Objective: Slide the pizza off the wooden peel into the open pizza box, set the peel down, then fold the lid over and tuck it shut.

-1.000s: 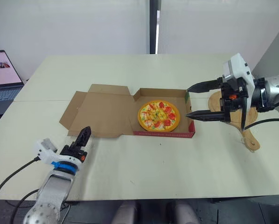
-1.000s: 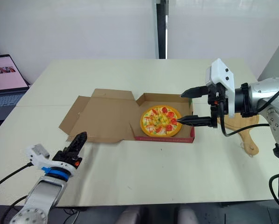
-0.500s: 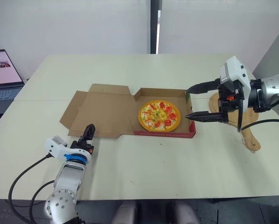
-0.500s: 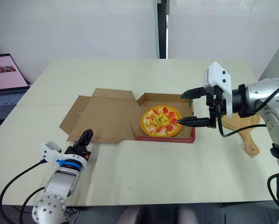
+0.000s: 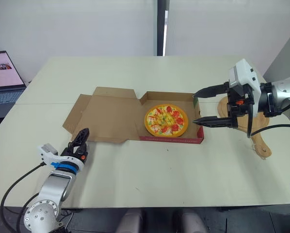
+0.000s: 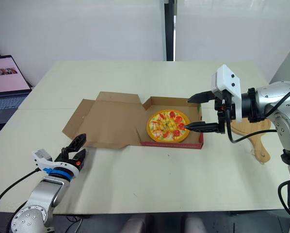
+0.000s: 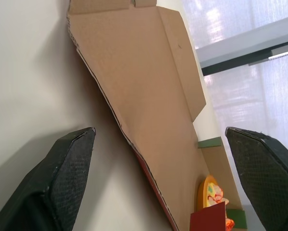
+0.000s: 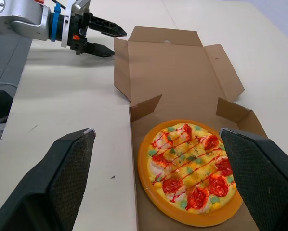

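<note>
Pizza (image 5: 166,120) seated in box tray (image 5: 169,140); peel (image 5: 260,138) on table (image 5: 150,170), right side. Lid (image 5: 106,119) flat, left of tray: I judge light, creasable cardboard; take outer edge. Left end effector (image 6: 78,146), right end effector (image 5: 194,107): both spread, empty.

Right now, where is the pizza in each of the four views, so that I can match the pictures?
Left eye view: pizza in the box tray, just right of centre.
Right eye view: same spot.
Left wrist view: a sliver of it, beyond the lid's far end.
Right wrist view: large and close, in the tray before the lid.
Shared landmark: the brown lid lying open and flat, left of the pizza.
</note>
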Robot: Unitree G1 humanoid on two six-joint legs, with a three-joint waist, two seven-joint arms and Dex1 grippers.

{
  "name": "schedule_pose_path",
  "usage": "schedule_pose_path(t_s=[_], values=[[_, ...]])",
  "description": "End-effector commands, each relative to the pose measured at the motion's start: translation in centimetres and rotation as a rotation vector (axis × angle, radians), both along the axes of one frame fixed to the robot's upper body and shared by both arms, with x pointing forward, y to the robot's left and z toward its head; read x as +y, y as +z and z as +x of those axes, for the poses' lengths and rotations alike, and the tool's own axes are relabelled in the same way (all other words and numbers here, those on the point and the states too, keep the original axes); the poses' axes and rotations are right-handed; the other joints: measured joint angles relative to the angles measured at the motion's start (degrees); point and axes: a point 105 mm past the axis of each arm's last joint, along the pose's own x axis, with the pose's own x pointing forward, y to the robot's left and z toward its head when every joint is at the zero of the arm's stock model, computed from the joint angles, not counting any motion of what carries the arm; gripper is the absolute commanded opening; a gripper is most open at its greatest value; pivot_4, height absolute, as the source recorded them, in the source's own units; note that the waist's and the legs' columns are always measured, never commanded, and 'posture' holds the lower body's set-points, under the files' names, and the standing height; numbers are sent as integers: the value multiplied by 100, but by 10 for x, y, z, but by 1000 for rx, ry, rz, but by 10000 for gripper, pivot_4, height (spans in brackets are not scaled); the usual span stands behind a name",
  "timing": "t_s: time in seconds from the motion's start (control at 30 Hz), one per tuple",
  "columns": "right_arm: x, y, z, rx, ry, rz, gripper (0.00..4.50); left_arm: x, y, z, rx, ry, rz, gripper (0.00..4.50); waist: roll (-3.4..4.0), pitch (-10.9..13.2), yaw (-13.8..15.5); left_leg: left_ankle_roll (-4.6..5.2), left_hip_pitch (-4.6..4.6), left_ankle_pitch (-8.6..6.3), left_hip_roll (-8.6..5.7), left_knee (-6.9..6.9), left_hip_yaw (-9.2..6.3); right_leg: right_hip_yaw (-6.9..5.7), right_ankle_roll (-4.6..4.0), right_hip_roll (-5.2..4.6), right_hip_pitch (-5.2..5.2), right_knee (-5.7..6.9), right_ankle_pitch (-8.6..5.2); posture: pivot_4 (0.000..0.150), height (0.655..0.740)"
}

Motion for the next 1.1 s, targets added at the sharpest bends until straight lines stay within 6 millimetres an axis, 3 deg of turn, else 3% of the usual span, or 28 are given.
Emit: schedule_pose_path(t_s=[0.03, 0.13, 0.5, 0.67, 0.83, 1.1], values=[[3, 13, -6, -54, 24, 5, 44823, 4, 9, 4, -36, 9, -15, 43180, -1, 0, 6, 0, 0, 0, 0, 0, 0, -1, 0, 0, 0, 0, 0, 1500, 7400], [4, 13, -6, -54, 24, 4, 45000, 5, 6, 7, -19, 2, -11, 36299, -1, 0, 2, 0, 0, 0, 0, 0, 0, -1, 0, 0, 0, 0, 0, 1500, 7400], [3, 12, -6, -49, 17, 6, 45000, 9, 14, 15, -32, -12, 46, 1378, -8, 5, 3, -1, -1, 0, 0, -1, -1, -1, 0, 0, -2, 0, 0, 1500, 7400], [3, 11, -6, -50, 10, 10, 45000, 9, 20, 15, -33, -26, 96, 620, -13, 8, 0, -1, -2, 0, 1, -2, -1, 0, 0, 0, -3, 0, 0, 1500, 7400], [1, 10, 1, -79, -32, 15, 45000, 7, 39, 15, -65, -48, 201, 620, -21, 12, 2, -1, -5, 0, 1, -2, -4, -1, 0, 0, -6, 0, 0, 1500, 7400], [-5, 5, 48, -262, -263, 5, 45000, -22, 74, 15, -153, -189, 417, 620, -22, 11, 1, -4, -6, 1, 0, -3, -2, 1, 0, 0, -9, 0, 0, 1500, 7400]])
